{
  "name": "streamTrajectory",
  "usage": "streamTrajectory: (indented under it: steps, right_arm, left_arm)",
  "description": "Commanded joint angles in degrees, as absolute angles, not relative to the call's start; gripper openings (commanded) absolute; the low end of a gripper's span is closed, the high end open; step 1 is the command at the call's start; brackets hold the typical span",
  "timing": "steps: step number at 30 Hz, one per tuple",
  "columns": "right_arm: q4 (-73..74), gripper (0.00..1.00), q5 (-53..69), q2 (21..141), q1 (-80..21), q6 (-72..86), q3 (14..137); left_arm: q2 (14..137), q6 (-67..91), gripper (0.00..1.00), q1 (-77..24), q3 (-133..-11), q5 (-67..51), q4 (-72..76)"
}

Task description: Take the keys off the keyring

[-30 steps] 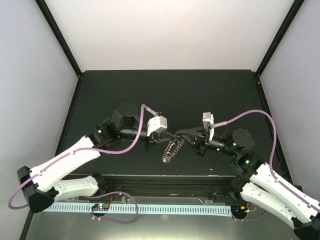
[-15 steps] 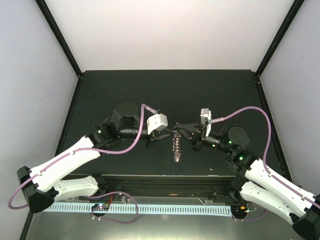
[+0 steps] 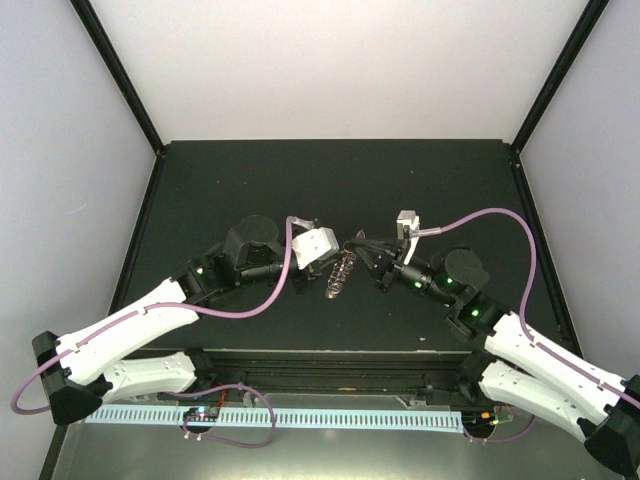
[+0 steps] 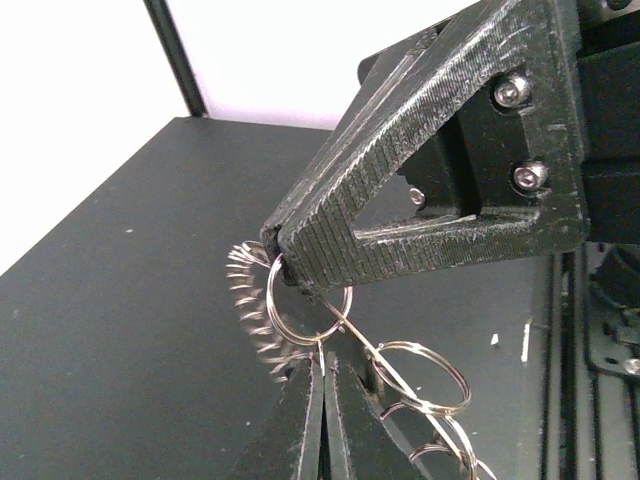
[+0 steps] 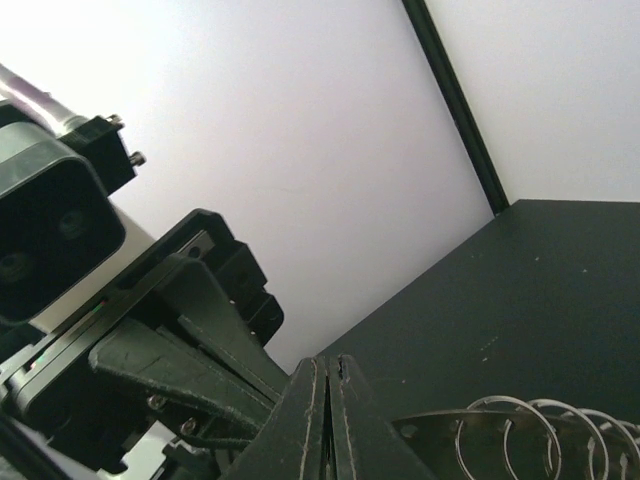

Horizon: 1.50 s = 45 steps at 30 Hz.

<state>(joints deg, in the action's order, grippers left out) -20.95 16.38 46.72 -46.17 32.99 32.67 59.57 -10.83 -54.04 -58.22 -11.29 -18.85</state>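
Above the middle of the black table (image 3: 250,180), clear of its surface, hangs the keyring (image 3: 341,273), suspended between the tips of the two grippers. It tilts from upper right to lower left in the overhead view, its fringe of small wire loops reading as a coiled string. In the left wrist view one round wire ring (image 4: 268,300) stands out sharply, with blurred loops to its left and larger loops trailing toward the lower right. No single key can be told apart from these loops in any view.

The left gripper (image 3: 334,266) reaches in from the left. Its fingers are pressed together with no gap, and their tips meet the lower edge of the ring, pinching it (image 4: 322,362). The right gripper (image 3: 355,246) comes in from the right and slightly farther back. Its jaws are likewise clenched, and the ring's upper edge runs into its tip (image 4: 278,245). From the right wrist camera a flat grey part of the keyring (image 5: 440,435) emerges just right of the closed fingers, with loops arching above it. Both arms bend inward from the near corners, and white walls enclose the table.
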Motion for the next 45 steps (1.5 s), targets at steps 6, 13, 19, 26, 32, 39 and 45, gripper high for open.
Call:
streamTrajectory:
  steps: [6, 13, 19, 26, 32, 39, 45]
  right_arm:
    - [-31.7, 0.01, 3.0, 51.1, -50.4, 33.7, 34.0]
    - [-36.0, 0.01, 0.1, 54.9, -53.9, 31.1, 34.9]
    - [-36.9, 0.01, -0.7, 55.8, -54.6, 30.5, 34.9]
    - [-37.7, 0.01, -2.3, 52.4, -54.5, 29.2, 33.2]
    - [-40.5, 0.01, -2.6, 49.5, -54.4, 29.2, 30.9]
    - [-46.4, 0.01, 2.6, 48.9, -54.2, 30.4, 28.7]
    - [-49.2, 0.01, 8.3, 50.0, -54.2, 30.6, 29.0]
  left_arm:
    - [58.7, -12.6, 0.01, -55.8, -56.9, -6.5, -20.6]
    - [58.1, -12.7, 0.02, -56.3, -56.6, -5.9, -20.2]
    - [57.3, -12.8, 0.01, -56.4, -56.3, -3.9, -19.9]
    - [56.1, -12.2, 0.29, -56.3, -56.5, -2.2, -20.0]
    - [51.6, -11.9, 0.63, -55.5, -55.6, -4.0, -18.6]
    - [45.8, -2.7, 0.59, -46.2, -54.9, -20.8, -12.5]
    - [49.8, 12.4, 0.36, -39.1, -53.3, -45.8, 0.9]
